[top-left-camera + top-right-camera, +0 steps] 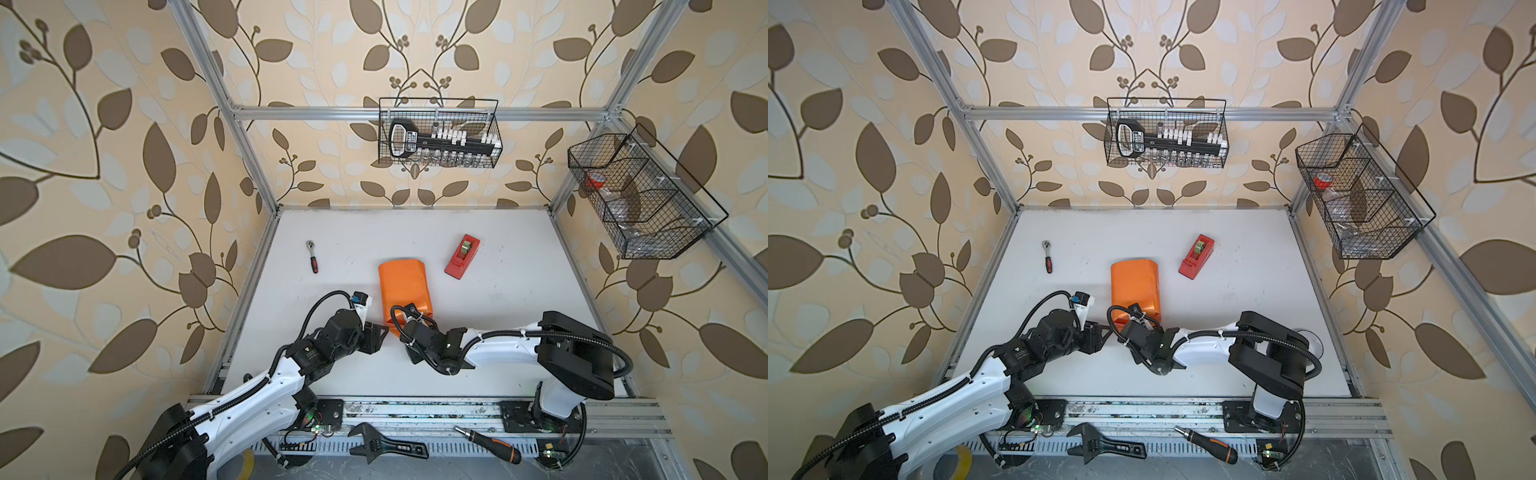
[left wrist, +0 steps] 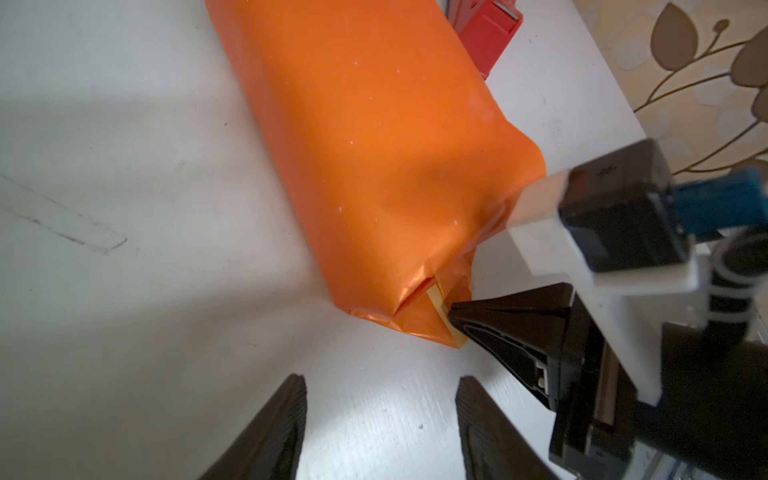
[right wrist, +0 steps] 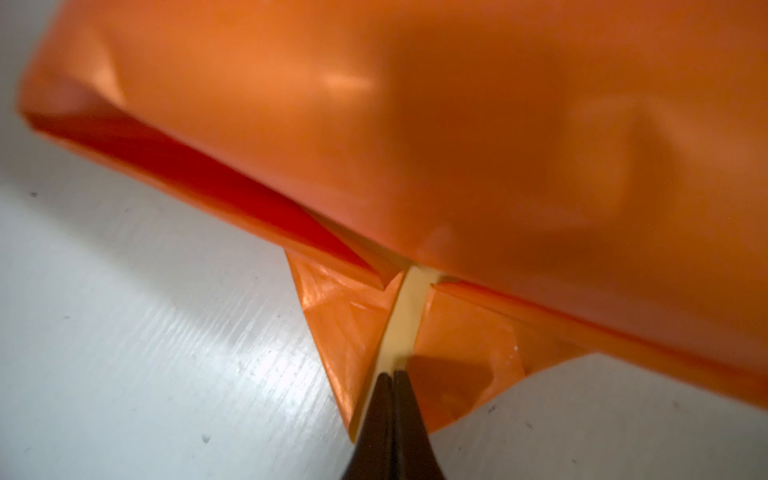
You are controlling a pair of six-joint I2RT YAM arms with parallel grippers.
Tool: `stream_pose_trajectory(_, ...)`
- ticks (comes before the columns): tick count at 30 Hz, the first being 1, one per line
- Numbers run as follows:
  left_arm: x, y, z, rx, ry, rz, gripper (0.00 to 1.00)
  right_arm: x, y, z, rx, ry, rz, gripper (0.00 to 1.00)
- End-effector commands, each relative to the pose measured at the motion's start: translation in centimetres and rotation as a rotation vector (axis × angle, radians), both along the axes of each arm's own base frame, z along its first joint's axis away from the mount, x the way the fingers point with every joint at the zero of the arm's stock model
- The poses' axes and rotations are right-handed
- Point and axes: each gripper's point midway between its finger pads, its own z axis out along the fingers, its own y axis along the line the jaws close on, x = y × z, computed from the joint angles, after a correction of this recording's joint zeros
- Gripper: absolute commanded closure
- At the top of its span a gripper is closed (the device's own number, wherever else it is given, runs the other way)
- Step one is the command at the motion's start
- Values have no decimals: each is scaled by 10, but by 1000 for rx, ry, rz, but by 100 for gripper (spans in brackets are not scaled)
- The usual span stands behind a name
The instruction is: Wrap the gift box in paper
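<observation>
Near the front-centre of the tabletop (image 1: 511, 266), btwn the two arms, lies the paper (image 1: 405, 286), folded into a long bundle w/ its glossy orange face out, running from the arms toward the back wall. Only paper shows, so the gift box can't be seen. At the bundle's near end the paper is tucked into flaps, w/ a thin yellow strip (image 3: 409, 316) of its other face showing btwn them. Low on the tabletop, the right tool (image 3: 392, 374) has both jaws pressed together, tips pinching the flap at that strip. Just beside the same end, the left tool (image 2: 381, 377) stands approx half open w/ nothing btwn its jaws, over bare tabletop & not touching the paper. Behind & right of the bundle sits a red tape dispenser (image 1: 462, 256), near but apart. Well off to the left lies a ratchet (image 1: 312, 256).
</observation>
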Motion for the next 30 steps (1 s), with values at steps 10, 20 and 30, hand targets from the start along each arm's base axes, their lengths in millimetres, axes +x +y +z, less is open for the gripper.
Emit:
stream_pose_trajectory(10,-6,-32,13,40,-297,-217,40,6,6,25,110,33,-5,100)
stream_pose_trajectory(20,-11,-43,1,74,-338,-254,40,4,0,26,168,74,-1,100)
stream_pose_trajectory(30,-9,-51,-4,130,-282,-290,41,-20,-29,22,304,177,-5,61)
